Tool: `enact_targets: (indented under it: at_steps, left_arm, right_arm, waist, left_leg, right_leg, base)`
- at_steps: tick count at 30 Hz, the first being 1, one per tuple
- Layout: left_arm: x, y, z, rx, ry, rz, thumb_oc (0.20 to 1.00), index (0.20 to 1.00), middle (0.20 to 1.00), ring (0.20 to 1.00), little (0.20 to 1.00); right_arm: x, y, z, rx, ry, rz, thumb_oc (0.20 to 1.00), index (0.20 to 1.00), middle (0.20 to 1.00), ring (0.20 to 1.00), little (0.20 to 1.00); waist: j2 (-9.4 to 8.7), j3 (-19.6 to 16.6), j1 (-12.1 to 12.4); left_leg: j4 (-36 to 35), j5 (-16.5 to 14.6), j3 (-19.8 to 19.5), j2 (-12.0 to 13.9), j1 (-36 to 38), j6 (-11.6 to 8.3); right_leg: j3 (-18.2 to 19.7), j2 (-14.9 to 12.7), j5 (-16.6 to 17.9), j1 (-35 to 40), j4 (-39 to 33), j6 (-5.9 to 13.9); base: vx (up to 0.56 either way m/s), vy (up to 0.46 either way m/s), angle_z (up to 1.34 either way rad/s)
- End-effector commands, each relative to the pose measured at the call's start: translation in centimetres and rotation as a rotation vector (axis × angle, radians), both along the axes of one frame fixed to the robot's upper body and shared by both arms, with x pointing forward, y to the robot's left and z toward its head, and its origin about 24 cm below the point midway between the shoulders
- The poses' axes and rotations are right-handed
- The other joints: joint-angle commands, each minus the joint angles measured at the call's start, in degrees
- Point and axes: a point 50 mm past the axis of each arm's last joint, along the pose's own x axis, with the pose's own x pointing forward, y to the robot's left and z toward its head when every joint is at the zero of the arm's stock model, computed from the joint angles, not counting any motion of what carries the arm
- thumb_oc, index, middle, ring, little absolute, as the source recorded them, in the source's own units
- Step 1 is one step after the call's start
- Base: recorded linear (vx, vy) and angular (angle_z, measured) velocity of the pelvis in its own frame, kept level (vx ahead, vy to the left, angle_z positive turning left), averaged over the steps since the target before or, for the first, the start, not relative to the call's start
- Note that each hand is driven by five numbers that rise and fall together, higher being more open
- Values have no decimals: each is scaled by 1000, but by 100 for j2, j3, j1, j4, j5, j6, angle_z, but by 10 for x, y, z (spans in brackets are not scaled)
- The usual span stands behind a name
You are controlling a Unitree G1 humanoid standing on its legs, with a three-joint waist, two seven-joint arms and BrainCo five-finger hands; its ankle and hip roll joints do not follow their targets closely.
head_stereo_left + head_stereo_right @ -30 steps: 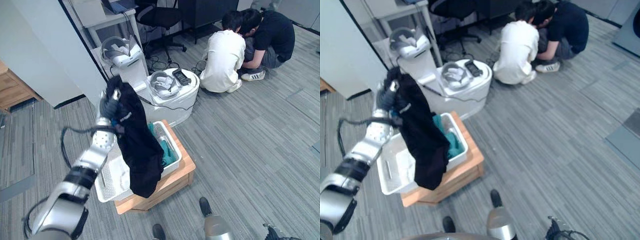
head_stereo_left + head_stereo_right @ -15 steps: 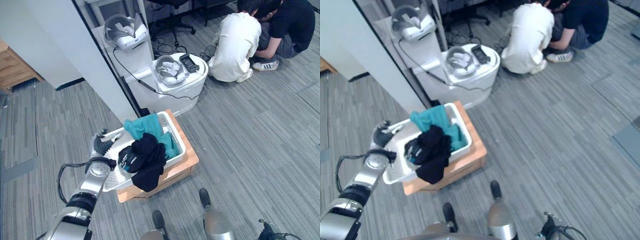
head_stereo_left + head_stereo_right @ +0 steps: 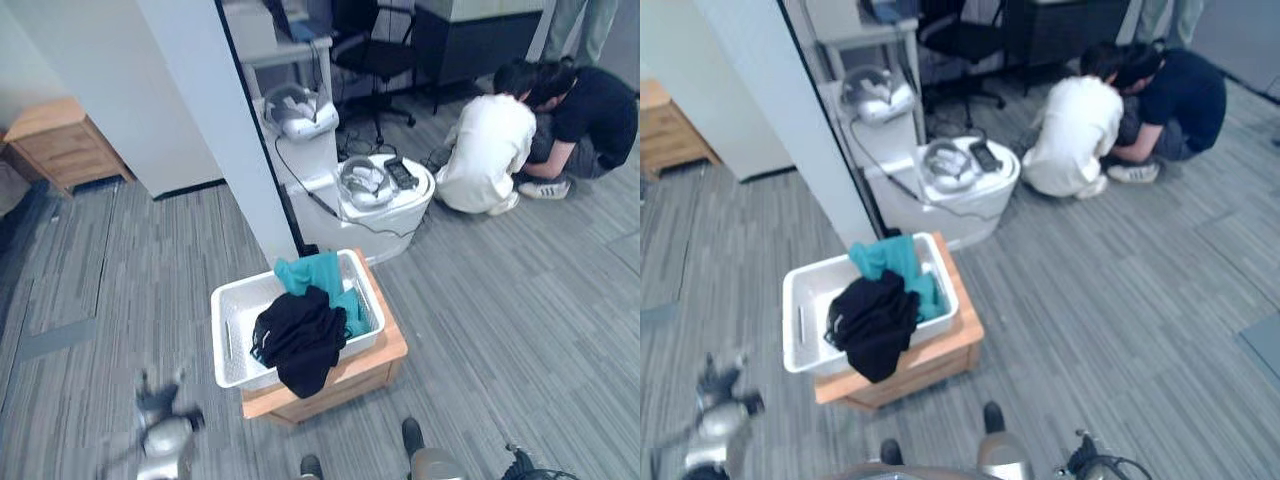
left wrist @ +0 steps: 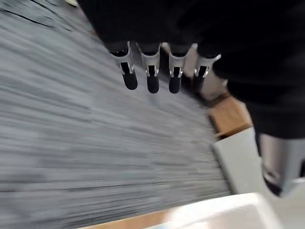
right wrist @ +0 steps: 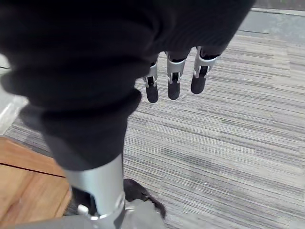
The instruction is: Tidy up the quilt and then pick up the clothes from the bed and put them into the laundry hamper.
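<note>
Grey striped carpet floor [image 3: 520, 300], office corner with white partition wall [image 3: 190, 100]. White laundry hamper [image 3: 228, 335] on low wooden stand [image 3: 385, 352], mid-floor. Black garment [image 3: 300, 340] heaped in hamper, one end draped over front rim; teal garment [image 3: 318, 275] behind it, touching, against far wall of hamper. Left hand [image 3: 162, 435] low over carpet, well apart from hamper, fingers [image 4: 151, 71] straight and relaxed, holding nothing. Right hand [image 5: 174, 76] over bare carpet, fingers straight, empty. Two crouching persons [image 3: 490, 140] beyond, beside round white unit [image 3: 375, 205] bearing headset [image 3: 362, 180].
</note>
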Motion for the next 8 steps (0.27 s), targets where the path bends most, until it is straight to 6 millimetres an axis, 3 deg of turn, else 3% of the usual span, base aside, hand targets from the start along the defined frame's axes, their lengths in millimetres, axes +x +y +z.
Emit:
enact_targets:
  at_steps: [1,3,4,5,8]
  left_arm:
    - [9,-3,-4,-22,30,-45,1000,1000,1000,1000,1000]
    - [1,-12,-12,-52,72,-55,1000,1000,1000,1000,1000]
    - [-20,-26,-26,-108,182,-76,1000,1000,1000,1000,1000]
    - [-26,-32,-30,-131,221,-90,1000,1000,1000,1000,1000]
    - [-42,-39,-38,-161,318,-132,1000,1000,1000,1000,1000]
  right_arm:
    - [24,-4,8,21,-74,-50,1000,1000,1000,1000,1000]
    - [29,-2,8,37,-90,-64,1000,1000,1000,1000,1000]
    - [37,4,9,67,-110,-75,1000,1000,1000,1000,1000]
    - [40,6,9,77,-111,-70,1000,1000,1000,1000,1000]
    - [53,15,11,99,-125,-36,1000,1000,1000,1000,1000]
  waist:
    - [-12,53,140]
    - [-22,28,163]
    - [-41,-20,217]
    - [-42,-44,243]
    - [-61,-112,325]
  left_leg:
    - [13,-372,163,-92,185,-78]
    - [13,-378,158,-97,190,-72]
    - [13,-388,149,-97,202,-59]
    - [13,-394,140,-101,205,-53]
    - [13,-412,121,-103,223,-39]
  right_leg:
    - [53,-365,-771,1,302,462]
    - [48,-369,-773,17,298,463]
    - [32,-378,-774,45,288,460]
    - [20,-380,-779,55,285,456]
    - [9,-380,-785,81,283,448]
  base:
    - [11,18,5]
    - [2,13,6]
    - [-1,20,8]
    - [-3,21,5]
    - [0,0,0]
